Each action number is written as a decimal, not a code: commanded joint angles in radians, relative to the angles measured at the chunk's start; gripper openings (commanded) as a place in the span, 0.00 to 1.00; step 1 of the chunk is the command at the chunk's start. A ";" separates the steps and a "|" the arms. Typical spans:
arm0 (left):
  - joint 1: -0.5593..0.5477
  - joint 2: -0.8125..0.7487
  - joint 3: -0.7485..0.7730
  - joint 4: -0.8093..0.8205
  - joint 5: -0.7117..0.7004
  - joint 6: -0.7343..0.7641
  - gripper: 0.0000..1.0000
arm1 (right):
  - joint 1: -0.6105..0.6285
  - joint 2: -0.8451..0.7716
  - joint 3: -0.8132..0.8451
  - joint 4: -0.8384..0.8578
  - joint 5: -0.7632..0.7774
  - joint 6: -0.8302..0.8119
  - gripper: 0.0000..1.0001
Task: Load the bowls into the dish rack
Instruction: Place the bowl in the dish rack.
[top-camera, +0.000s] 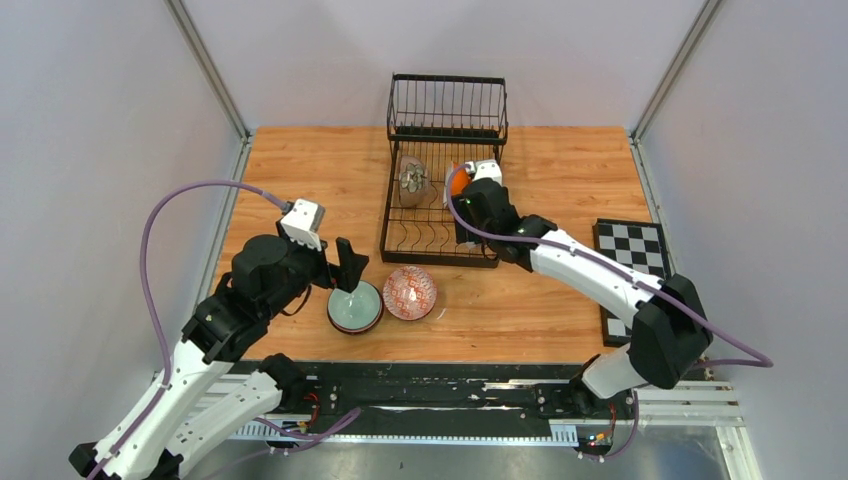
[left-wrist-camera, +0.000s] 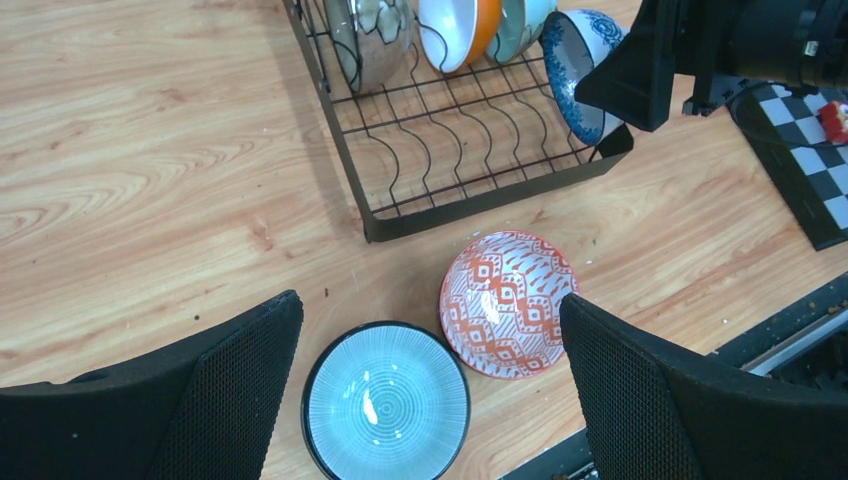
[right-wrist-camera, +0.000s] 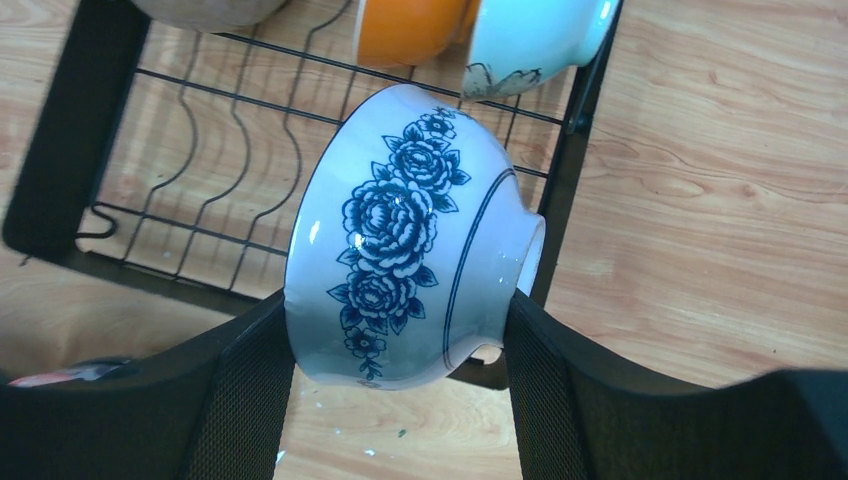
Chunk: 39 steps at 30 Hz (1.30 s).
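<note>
My right gripper (right-wrist-camera: 397, 305) is shut on a blue-and-white flowered bowl (right-wrist-camera: 410, 240), held on its side over the front right corner of the black wire dish rack (right-wrist-camera: 60, 150). Three bowls stand on edge in the rack's slots: a grey flowered one (left-wrist-camera: 372, 35), an orange one (left-wrist-camera: 458, 30) and a pale green one (left-wrist-camera: 522, 25). On the table in front of the rack sit a pale celadon bowl with a dark rim (left-wrist-camera: 387, 402), upright, and a white bowl with red pattern (left-wrist-camera: 508, 303), also upright. My left gripper (left-wrist-camera: 430, 300) hangs open above these two, touching neither.
A black-and-white checkered board (top-camera: 632, 260) lies at the table's right edge, beside the right arm. The rack's upper basket tier (top-camera: 447, 108) stands at the back. The arms' black base rail (top-camera: 430, 385) runs along the near edge.
</note>
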 joint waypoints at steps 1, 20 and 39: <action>0.007 0.000 -0.021 -0.005 -0.019 0.024 1.00 | -0.040 0.035 0.035 0.047 0.019 0.003 0.03; 0.007 -0.013 -0.035 -0.012 -0.022 0.029 1.00 | -0.117 0.149 -0.001 0.080 -0.099 0.052 0.03; 0.006 -0.006 -0.032 -0.015 -0.030 0.024 1.00 | -0.159 0.128 -0.087 0.099 -0.169 0.119 0.45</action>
